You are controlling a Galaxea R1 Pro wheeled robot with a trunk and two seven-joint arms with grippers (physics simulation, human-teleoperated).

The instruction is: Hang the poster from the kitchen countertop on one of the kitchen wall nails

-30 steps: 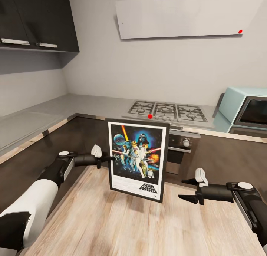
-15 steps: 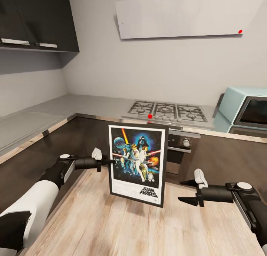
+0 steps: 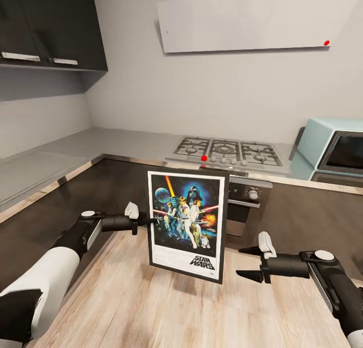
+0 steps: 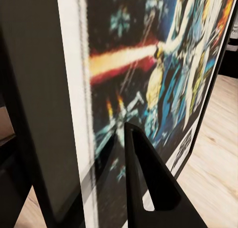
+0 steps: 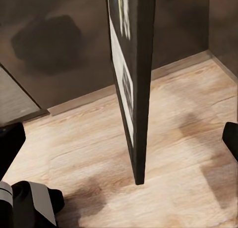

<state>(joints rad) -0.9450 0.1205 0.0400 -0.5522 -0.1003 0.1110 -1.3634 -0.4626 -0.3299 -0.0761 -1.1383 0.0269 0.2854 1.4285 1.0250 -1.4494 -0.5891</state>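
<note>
The poster (image 3: pixel 187 219), a black-framed Star Wars print, hangs upright just above the wooden surface (image 3: pixel 176 307), facing me. My left gripper (image 3: pixel 149 220) is shut on its left edge; in the left wrist view one dark finger (image 4: pixel 148 183) lies across the artwork (image 4: pixel 148 64). My right gripper (image 3: pixel 238 262) stands open a little to the right of the poster, not touching it. The right wrist view looks along the poster's thin dark edge (image 5: pixel 138 89). The kitchen countertop (image 3: pixel 101 143) runs behind, with its steel hob (image 3: pixel 227 151). The wall nails are in view as two red dots.
A mint-green oven (image 3: pixel 333 149) sits on the counter at the right. A pale range hood (image 3: pixel 242 20) hangs above the hob, dark upper cabinets (image 3: pixel 50 25) at the left. A built-in oven front (image 3: pixel 247 201) is behind the poster.
My right gripper has moved left, closer to the poster's right edge. The poster and my left gripper sank slightly and then held still.
</note>
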